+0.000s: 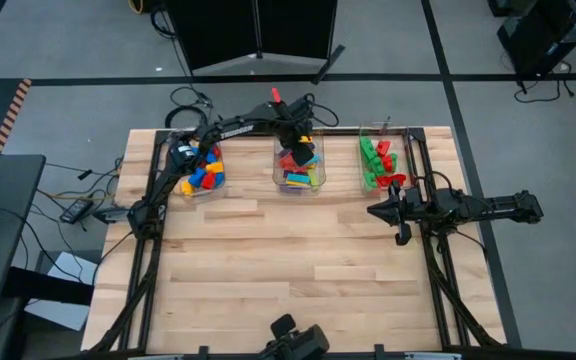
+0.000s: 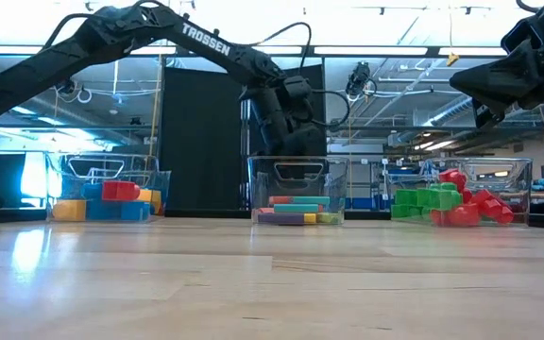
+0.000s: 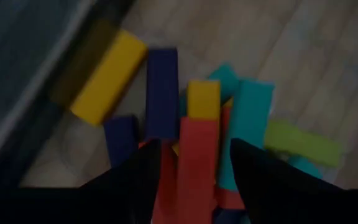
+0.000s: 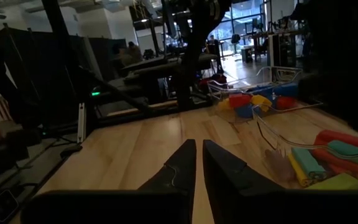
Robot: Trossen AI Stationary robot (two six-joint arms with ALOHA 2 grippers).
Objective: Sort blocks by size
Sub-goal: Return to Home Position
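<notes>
The left bin (image 1: 208,193) holds short blocks (image 1: 204,172); the left gripper (image 1: 303,150) hangs over long blocks (image 1: 296,180) in the middle bin (image 1: 277,185), fingers (image 3: 138,177) spread, pinching nothing; the right bin (image 1: 383,128) holds chunky blocks (image 1: 372,160); the right gripper (image 1: 376,211) hangs beside it, fingers (image 4: 176,168) nearly pressed together. Lifting out, the spread fingers may snag a long block or the bin wall; three bins, two arms, blocks too heaped to count.

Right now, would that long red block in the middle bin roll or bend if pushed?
Probably neither: the long red block, below the open left gripper, has flat faces, so it should slide. It looks rigid and light. Resting atop other blocks, it could tip off. Right gripper waits aside.
</notes>
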